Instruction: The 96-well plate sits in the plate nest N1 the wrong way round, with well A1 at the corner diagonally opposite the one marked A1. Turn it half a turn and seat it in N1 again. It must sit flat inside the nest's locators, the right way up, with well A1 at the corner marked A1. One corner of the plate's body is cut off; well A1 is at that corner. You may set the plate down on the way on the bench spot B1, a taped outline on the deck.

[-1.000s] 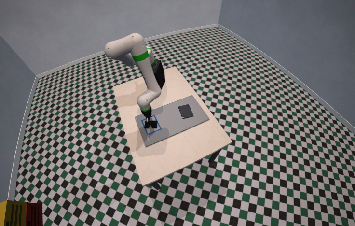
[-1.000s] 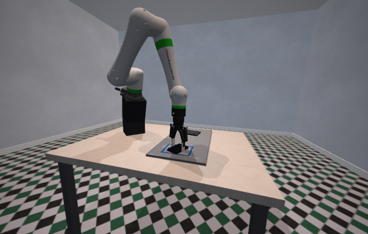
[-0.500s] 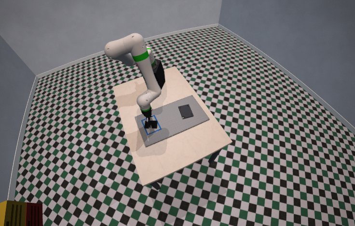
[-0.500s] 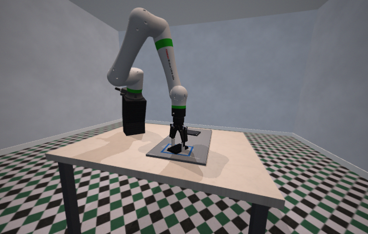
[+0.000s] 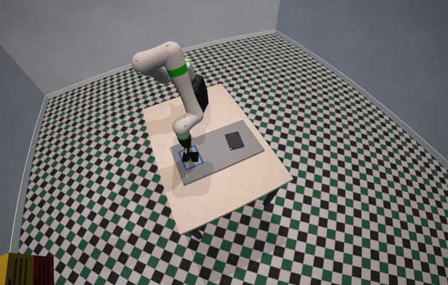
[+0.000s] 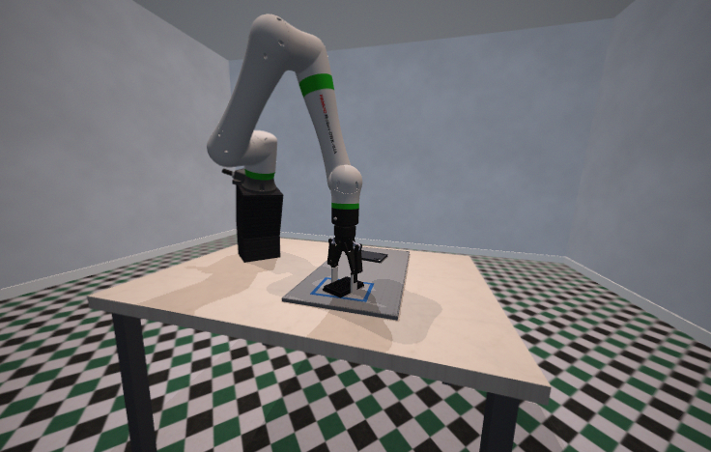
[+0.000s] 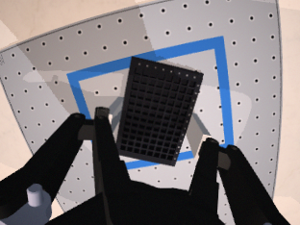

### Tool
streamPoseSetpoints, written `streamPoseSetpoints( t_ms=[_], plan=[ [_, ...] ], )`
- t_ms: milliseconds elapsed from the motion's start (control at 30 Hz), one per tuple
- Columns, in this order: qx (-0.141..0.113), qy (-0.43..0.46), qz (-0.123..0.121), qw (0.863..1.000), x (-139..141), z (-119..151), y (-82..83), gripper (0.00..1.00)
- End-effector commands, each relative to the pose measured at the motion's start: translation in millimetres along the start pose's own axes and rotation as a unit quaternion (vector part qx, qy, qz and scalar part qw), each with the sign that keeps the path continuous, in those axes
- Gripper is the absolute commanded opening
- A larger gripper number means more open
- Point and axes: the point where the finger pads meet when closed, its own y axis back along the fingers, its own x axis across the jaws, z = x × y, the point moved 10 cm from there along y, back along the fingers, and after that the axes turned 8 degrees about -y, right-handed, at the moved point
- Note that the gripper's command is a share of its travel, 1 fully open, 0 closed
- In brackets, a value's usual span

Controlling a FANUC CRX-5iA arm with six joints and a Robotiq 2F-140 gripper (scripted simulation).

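Gripper [image 7: 156,155] closed partway on the black well plate [image 7: 160,112], which sits inside the blue taped outline [image 7: 212,45] (apparently still touching the grey deck [image 7: 250,20]); nest [image 5: 234,140] well apart.

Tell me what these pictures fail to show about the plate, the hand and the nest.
- Plate's cut corner: wrist view, too small to pick out.
- Plate in top view: partly hidden under the hand.
- Contact of fingers on the plate: wrist view, blocked by the hand's body.
- Nest N1's A1 mark: top view, too small.
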Motion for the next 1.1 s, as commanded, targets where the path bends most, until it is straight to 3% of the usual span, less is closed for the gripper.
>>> streamPoseSetpoints(
  t_ms=[0,1067],
  plan=[
    [0.000,0.000,0.000,1.000,-0.2,0.0,6.1,0.00],
    [0.000,0.000,0.000,1.000,-0.2,0.0,52.8,0.00]
  ],
)
